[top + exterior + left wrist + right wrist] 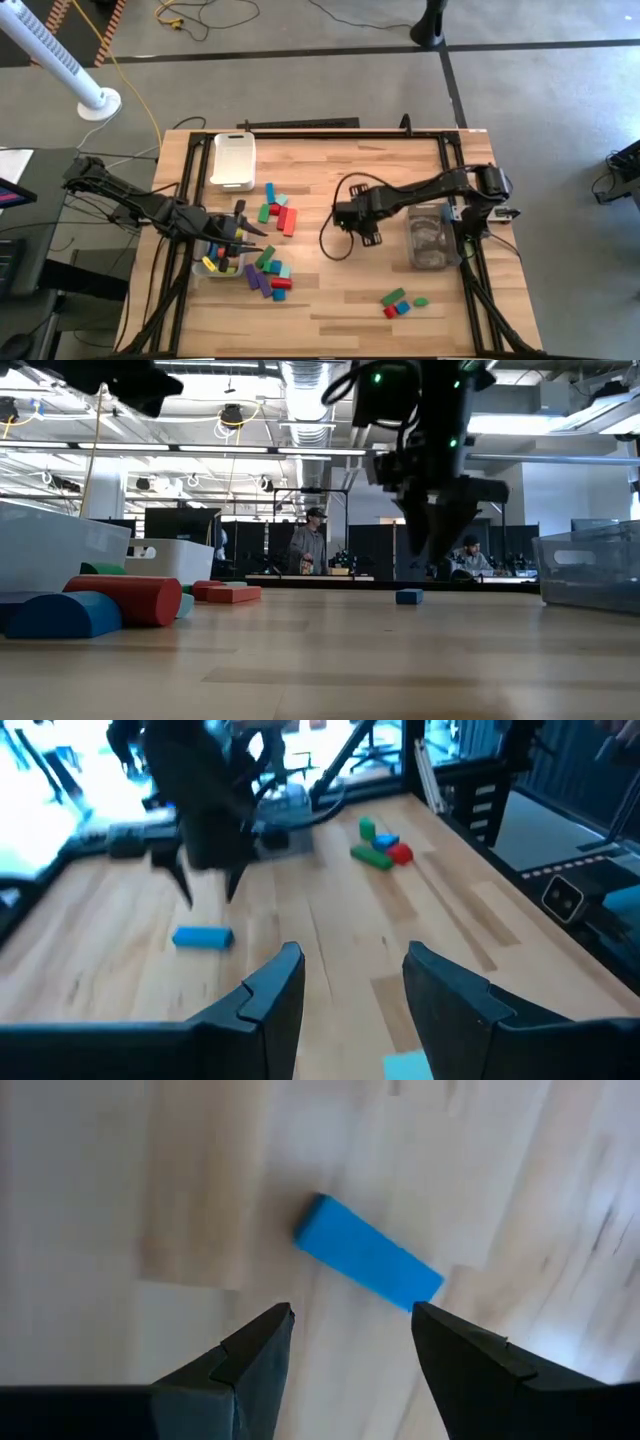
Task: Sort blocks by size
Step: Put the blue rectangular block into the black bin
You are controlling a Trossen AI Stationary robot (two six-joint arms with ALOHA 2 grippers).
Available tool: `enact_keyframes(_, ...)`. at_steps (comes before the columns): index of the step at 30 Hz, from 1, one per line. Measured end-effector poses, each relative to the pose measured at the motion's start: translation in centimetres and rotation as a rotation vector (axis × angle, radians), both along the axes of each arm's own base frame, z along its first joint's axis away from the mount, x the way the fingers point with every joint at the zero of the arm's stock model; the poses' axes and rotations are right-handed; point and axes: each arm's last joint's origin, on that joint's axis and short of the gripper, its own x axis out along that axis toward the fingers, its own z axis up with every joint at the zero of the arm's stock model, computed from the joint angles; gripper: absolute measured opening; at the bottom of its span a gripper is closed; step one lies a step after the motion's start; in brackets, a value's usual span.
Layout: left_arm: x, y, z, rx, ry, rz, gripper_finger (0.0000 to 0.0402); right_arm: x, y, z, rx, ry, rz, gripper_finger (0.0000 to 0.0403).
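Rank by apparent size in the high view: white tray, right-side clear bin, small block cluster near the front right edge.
1. Right-side clear bin, partly under the right arm; looks slightly larger than the tray, though the margin is small.
2. White tray.
3. Small block cluster, clearly the smallest.

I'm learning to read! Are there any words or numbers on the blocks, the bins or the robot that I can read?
None can be read.
Blue block under the right gripper: plain, no letters.
Other blocks: plain colours, no print visible.
White tray and clear bin: no labels visible.
Screens in the room behind: too far to read.
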Motion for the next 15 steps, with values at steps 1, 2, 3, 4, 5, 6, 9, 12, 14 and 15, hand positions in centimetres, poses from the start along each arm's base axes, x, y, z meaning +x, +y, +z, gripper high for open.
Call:
enact_keyframes(1, 0.0, 0.0, 0.1, 0.013, -0.015, -0.004, 0.0163, 0.1, -0.5, 0.0, 0.0, 0.0, 0.007, 0.0244)
enact_keyframes(2, 0.1, 0.0, 0.3, 0.024, -0.03, -0.008, 0.0163, 0.1, -0.9, 0.0, 0.001, -0.001, 0.014, 0.0244)
enact_keyframes(3, 0.1, 0.0, 0.4, 0.034, -0.046, -0.011, 0.0163, 0.2, -1.4, 0.0, 0.005, -0.006, 0.019, 0.0244)
enact_keyframes(4, 0.1, 0.0, 0.6, 0.039, -0.065, -0.013, 0.0163, 0.3, -1.8, -0.1, 0.012, -0.011, 0.024, 0.0244)
enact_keyframes(5, 0.1, -0.1, 0.7, 0.041, -0.082, -0.015, 0.0163, 0.4, -2.2, -0.1, 0.027, -0.015, 0.028, 0.0244)
enact_keyframes(6, 0.2, -0.1, 0.9, 0.039, -0.097, -0.015, 0.0163, 0.4, -2.6, -0.1, 0.046, -0.02, 0.033, 0.0244)
enact_keyframes(9, 0.2, -0.1, 1.2, 0.031, -0.124, -0.014, 0.0163, 0.5, -3.7, -0.1, 0.069, -0.038, 0.034, 0.0244)
enact_keyframes(12, 0.2, -0.1, 1.1, 0.016, -0.116, -0.011, 0.0163, 0.5, -4.4, -0.1, 0.071, -0.044, 0.031, 0.0244)
enact_keyframes(14, 0.2, -0.1, 1.1, -0.002, -0.112, -0.008, 0.0163, 0.5, -4.8, -0.1, 0.097, -0.045, 0.033, 0.0244)
enact_keyframes(15, 0.2, -0.1, 1.1, -0.012, -0.11, -0.006, 0.0163, 0.5, -4.9, -0.1, 0.111, -0.047, 0.035, 0.0244)
